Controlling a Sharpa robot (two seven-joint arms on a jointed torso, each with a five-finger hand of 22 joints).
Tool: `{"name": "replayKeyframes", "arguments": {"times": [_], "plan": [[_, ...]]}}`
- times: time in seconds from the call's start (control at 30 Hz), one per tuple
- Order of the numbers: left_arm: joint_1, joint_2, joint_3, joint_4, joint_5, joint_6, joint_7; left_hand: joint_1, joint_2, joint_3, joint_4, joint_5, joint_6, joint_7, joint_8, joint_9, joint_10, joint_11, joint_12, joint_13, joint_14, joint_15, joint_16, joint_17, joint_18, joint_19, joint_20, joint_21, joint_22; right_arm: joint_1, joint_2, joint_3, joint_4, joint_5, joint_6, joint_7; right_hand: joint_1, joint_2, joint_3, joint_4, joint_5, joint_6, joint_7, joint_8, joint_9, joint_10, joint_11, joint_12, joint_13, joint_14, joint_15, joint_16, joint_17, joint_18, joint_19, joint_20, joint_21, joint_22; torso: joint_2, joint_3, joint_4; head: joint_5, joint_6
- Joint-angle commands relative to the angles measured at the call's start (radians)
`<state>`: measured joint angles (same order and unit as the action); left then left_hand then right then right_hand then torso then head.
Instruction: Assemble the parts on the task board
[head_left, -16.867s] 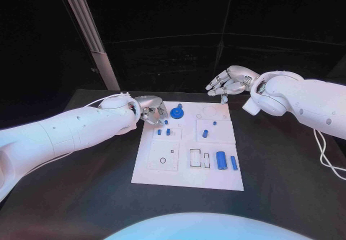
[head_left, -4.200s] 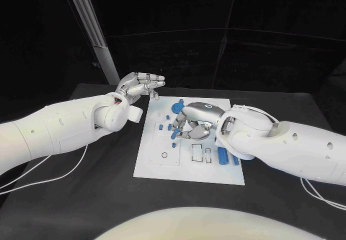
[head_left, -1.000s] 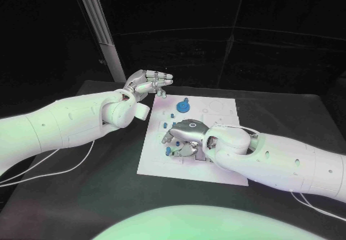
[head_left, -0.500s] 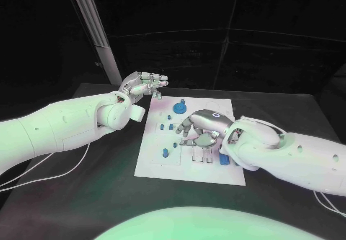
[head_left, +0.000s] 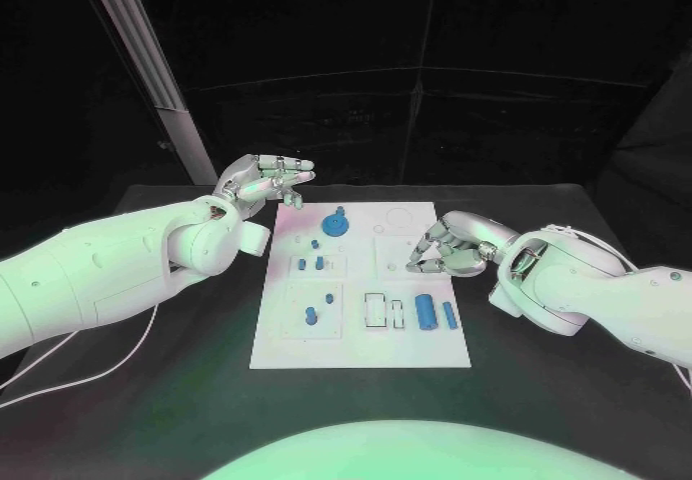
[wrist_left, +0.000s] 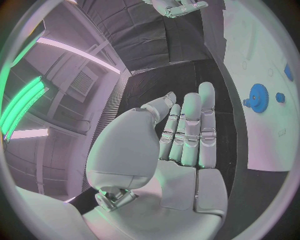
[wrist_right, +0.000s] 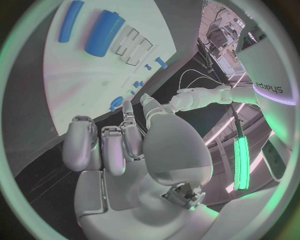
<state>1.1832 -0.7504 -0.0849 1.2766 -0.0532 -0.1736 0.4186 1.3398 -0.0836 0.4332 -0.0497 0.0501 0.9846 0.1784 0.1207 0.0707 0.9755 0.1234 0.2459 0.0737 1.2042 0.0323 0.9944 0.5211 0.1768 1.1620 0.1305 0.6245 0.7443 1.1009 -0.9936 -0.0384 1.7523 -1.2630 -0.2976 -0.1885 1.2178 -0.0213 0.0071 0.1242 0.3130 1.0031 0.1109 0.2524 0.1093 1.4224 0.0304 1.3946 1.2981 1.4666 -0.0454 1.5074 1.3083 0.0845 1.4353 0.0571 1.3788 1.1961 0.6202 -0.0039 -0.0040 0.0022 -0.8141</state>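
The flat white rectangular task board (head_left: 361, 340) lies in the middle of the black table (head_left: 144, 400), its long side running away from the robot. On it near the far end sits a round blue gear-shaped part (head_left: 335, 223), and closer in a thick blue cylinder part (head_left: 426, 309) lies next to a slimmer blue rod part (head_left: 449, 315) by some rectangular cut-outs; several small blue peg parts (head_left: 309, 265) dot the left half. The right robot hand (head_left: 450, 246) hovers at the board's right edge, fingers curled inward with nothing visibly between them. The left robot hand (head_left: 264, 180) is raised beyond the board's far left corner, off the board, its fingers straight and close together, holding nothing.
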Motion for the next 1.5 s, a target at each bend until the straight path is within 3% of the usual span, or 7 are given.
{"name": "replayKeyframes", "arguments": {"times": [0.03, 0.3, 0.47, 0.77, 1.17, 1.4, 1.5], "plan": [[0.001, -0.004, 0.000, 0.003, 0.001, 0.015, 0.003, 0.008, -0.003, -0.001, -0.003, 0.003, -0.002, 0.004, 0.004, -0.001, -0.006, -0.001, 0.003, -0.001, -0.007, -0.001, -0.005, -0.001, 0.006, 0.002, -0.002, -0.006, -0.001, -0.007, -0.021, -0.001, 0.019, -0.018, 0.050, -0.154, -0.021, -0.004, -0.030, 0.020, 0.016, -0.018, 0.003, 0.015, 0.003, 0.005, 0.000, 0.006, 0.011, 0.083, 0.001, 0.007, 0.150, -0.015, 0.004, 0.002, 0.007, 0.009, -0.005, 0.0016, -0.0104, -0.009, -0.001], [0.001, -0.006, 0.000, 0.004, 0.001, 0.017, 0.002, 0.008, -0.003, -0.001, -0.003, 0.003, -0.002, 0.004, 0.005, -0.001, -0.007, -0.001, 0.005, -0.001, -0.007, -0.001, -0.005, -0.002, 0.006, 0.002, -0.002, -0.006, -0.002, -0.034, -0.039, -0.005, 0.047, -0.095, 0.111, -0.260, -0.062, -0.008, -0.113, 0.100, -0.026, -0.070, 0.005, 0.071, 0.016, 0.005, 0.004, 0.009, 0.025, 0.085, 0.005, 0.017, 0.167, -0.016, 0.005, 0.005, 0.017, 0.024, -0.004, 0.0021, -0.0110, -0.015, 0.000], [0.001, -0.007, -0.001, 0.006, 0.001, 0.017, 0.002, 0.008, -0.003, -0.001, -0.003, 0.003, -0.002, 0.004, 0.005, -0.001, -0.007, -0.001, 0.005, -0.001, -0.007, -0.001, -0.005, -0.002, 0.006, 0.002, -0.002, -0.006, -0.002, -0.046, -0.029, -0.011, 0.048, -0.125, 0.132, -0.284, -0.060, -0.008, -0.132, 0.119, -0.033, -0.083, 0.006, 0.090, 0.021, 0.002, 0.005, 0.006, 0.024, 0.085, 0.006, 0.018, 0.168, -0.016, 0.005, 0.007, 0.019, 0.026, -0.003, 0.0023, -0.0094, -0.016, -0.002], [0.000, -0.010, -0.001, 0.007, 0.001, 0.018, 0.003, 0.008, -0.003, -0.001, -0.003, 0.003, -0.002, 0.004, 0.005, -0.001, -0.007, -0.001, 0.005, -0.001, -0.007, -0.001, -0.005, -0.002, 0.006, 0.002, -0.002, -0.006, -0.002, -0.057, -0.008, -0.017, 0.040, -0.154, 0.154, -0.293, -0.055, -0.007, -0.142, 0.130, -0.036, -0.090, 0.006, 0.104, 0.024, 0.003, 0.005, 0.006, 0.027, 0.085, 0.007, 0.018, 0.170, -0.016, 0.004, 0.007, 0.020, 0.028, -0.003, 0.0009, -0.0088, -0.017, -0.004], [0.000, -0.011, -0.001, 0.007, 0.001, 0.018, 0.002, 0.008, -0.003, -0.001, -0.003, 0.003, -0.002, 0.004, 0.005, -0.001, -0.007, -0.001, 0.005, -0.001, -0.007, -0.001, -0.005, -0.002, 0.006, 0.002, -0.002, -0.006, -0.002, -0.093, 0.036, -0.018, 0.019, -0.178, 0.173, -0.300, -0.040, -0.001, -0.149, 0.136, -0.034, -0.099, 0.006, 0.119, 0.028, 0.003, 0.005, 0.006, 0.030, 0.085, 0.007, 0.020, 0.172, -0.017, 0.005, 0.008, 0.022, 0.031, -0.002, 0.0014, -0.0095, -0.013, -0.008], [0.000, -0.013, -0.001, 0.007, 0.001, 0.019, 0.002, 0.008, -0.003, -0.001, -0.003, 0.003, -0.002, 0.004, 0.005, -0.001, -0.007, -0.001, 0.005, -0.001, -0.007, -0.001, -0.005, -0.002, 0.006, 0.002, -0.002, -0.006, -0.002, -0.104, 0.053, -0.018, 0.000, -0.185, 0.162, -0.318, 0.024, 0.017, -0.151, 0.115, -0.018, -0.114, 0.005, 0.154, 0.036, 0.005, 0.004, 0.004, 0.035, 0.085, 0.006, 0.020, 0.172, -0.017, 0.004, 0.008, 0.024, 0.034, -0.002, 0.0007, -0.0094, -0.012, -0.011], [0.000, -0.013, -0.001, 0.008, 0.001, 0.020, 0.001, 0.008, -0.003, -0.001, -0.003, 0.003, -0.002, 0.004, 0.005, -0.001, -0.007, -0.001, 0.005, -0.001, -0.007, -0.001, -0.005, -0.002, 0.006, 0.002, -0.002, -0.006, -0.002, -0.105, 0.059, -0.018, -0.005, -0.186, 0.152, -0.328, 0.051, 0.030, -0.150, 0.101, 0.011, -0.117, 0.005, 0.172, 0.040, 0.006, 0.003, 0.004, 0.038, 0.085, 0.006, 0.020, 0.172, -0.017, 0.004, 0.007, 0.025, 0.035, -0.002, 0.0003, -0.0079, -0.013, -0.011]]}}
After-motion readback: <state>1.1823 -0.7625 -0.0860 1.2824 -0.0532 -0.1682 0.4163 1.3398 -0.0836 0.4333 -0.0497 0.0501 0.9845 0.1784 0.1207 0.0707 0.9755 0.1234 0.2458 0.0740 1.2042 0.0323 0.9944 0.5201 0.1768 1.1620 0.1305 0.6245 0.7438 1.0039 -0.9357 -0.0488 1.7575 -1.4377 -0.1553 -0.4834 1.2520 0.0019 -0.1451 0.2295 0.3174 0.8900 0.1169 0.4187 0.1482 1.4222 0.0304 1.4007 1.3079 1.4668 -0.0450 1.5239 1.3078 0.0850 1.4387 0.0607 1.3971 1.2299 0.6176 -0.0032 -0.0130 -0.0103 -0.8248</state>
